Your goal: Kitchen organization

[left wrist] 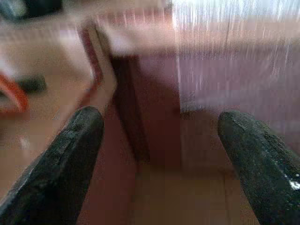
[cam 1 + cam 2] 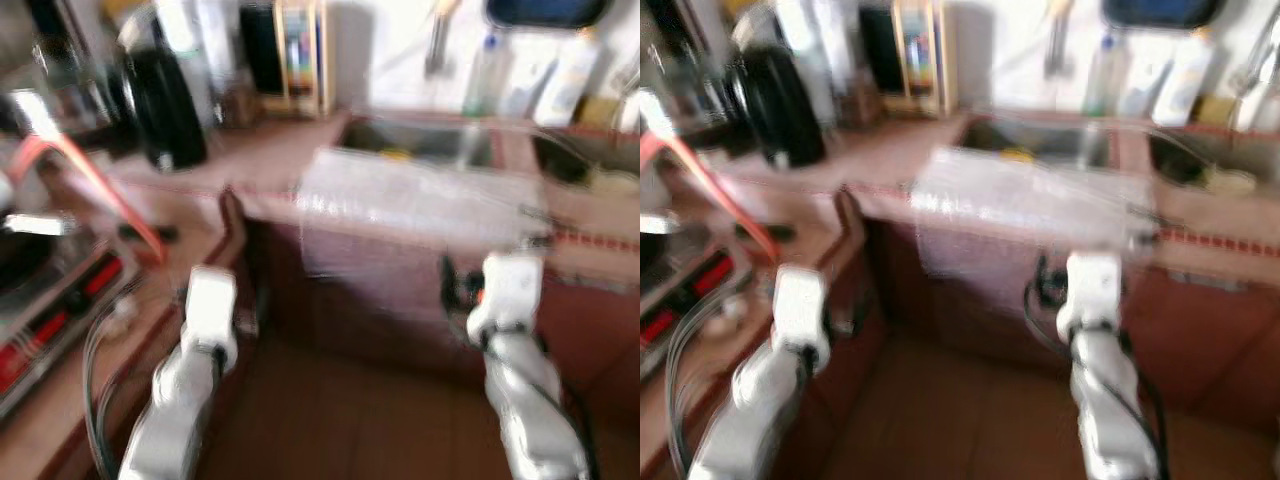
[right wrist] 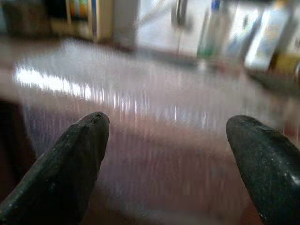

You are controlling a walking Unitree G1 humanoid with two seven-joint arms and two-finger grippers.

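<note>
Fingers spread wide and holding nothing: both grippers point at the kitchen counter as the humanoid moves, the pictures smeared by motion. In the left wrist view the left gripper [image 1: 159, 164] has its two black fingers [image 1: 61, 164] well apart, aimed at the dark inner corner where two runs of counter meet. The right gripper [image 3: 166, 164] is likewise released, its fingers [image 3: 65, 164] framing a sheet of clear plastic [image 3: 140, 108] that drapes over the counter's front edge and hangs down the cabinet face.

Seen from the head, both silver arms are raised in front of the robot, short of the counter [image 2: 270, 160]. The sink [image 2: 420, 140] is sunk into that counter directly behind the plastic sheet; bottles [image 2: 570, 75] stand along the wall behind the sink. Left of the sink on the counter sit a black kettle [image 2: 165, 110] and a small wooden rack [image 2: 300, 55]. Further left, on the side run, is a stove [image 2: 50, 290] with an orange hose [image 2: 90, 175] looping above it.

No single item has yet been picked out for tidying; the likely candidates all lie on or behind the counter, out of reach for now.

Risks, judged from this moment: the blur suggests the robot is walking or turning, and a reach begun before it settles could snag the loose sheet and drag it off, or clip the counter edge. The left arm is near the hose and stove, so a wide swing there could catch them.
</note>
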